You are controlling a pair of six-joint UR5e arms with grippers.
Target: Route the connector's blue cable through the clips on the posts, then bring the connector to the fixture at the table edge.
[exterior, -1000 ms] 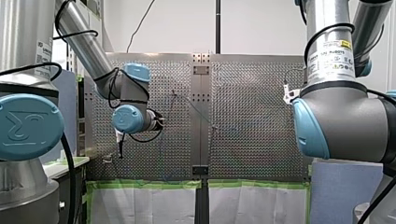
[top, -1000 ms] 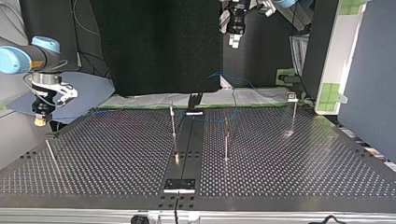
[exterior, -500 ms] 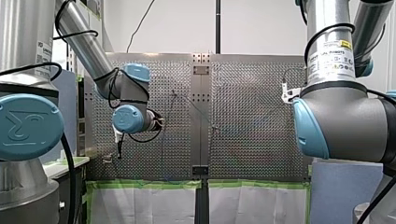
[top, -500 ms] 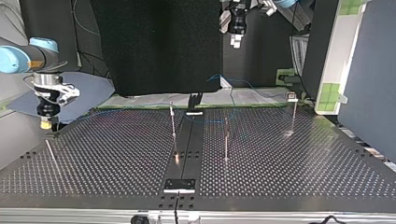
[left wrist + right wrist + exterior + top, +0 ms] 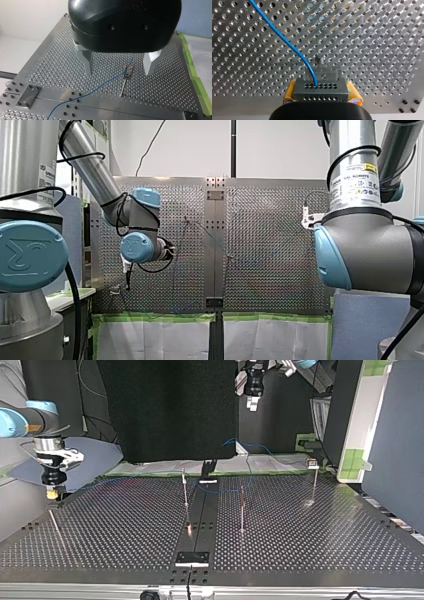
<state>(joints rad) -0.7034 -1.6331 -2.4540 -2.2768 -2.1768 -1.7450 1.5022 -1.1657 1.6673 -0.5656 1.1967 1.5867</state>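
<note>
My right gripper [image 5: 321,97] is pinching the grey connector [image 5: 321,86] between its yellow pads [image 5: 290,91]. It grips the side walls, so the hole-studded face and the blue cable [image 5: 287,43] leaving it are free. The connector is held directly in front of the metal fixture [image 5: 329,72] on the upright perforated panel [image 5: 374,37] and is squared up with it. I cannot tell whether the two touch. The pose suits a straight push into the seat. In the top view this arm is in front of the panel's far left corner, which fits a fixture at the panel edge.

My left gripper [image 5: 117,73] hovers with its metal fingers [image 5: 87,62] spread wide and nothing between them. It is well out in front of a post [image 5: 123,86] whose clip [image 5: 128,72] carries the cable. From its wrist, post and clip appear between the fingers but well beyond them. I judge it is parked there to keep clear of the line while staying placed to catch it if it slips out.

From the connector the cable runs off across the panel towards the posts. In the top view it is a thin thread, too fine to show whether it sits in every clip. The routing looks finished, and seating the connector looks like the step in hand
</note>
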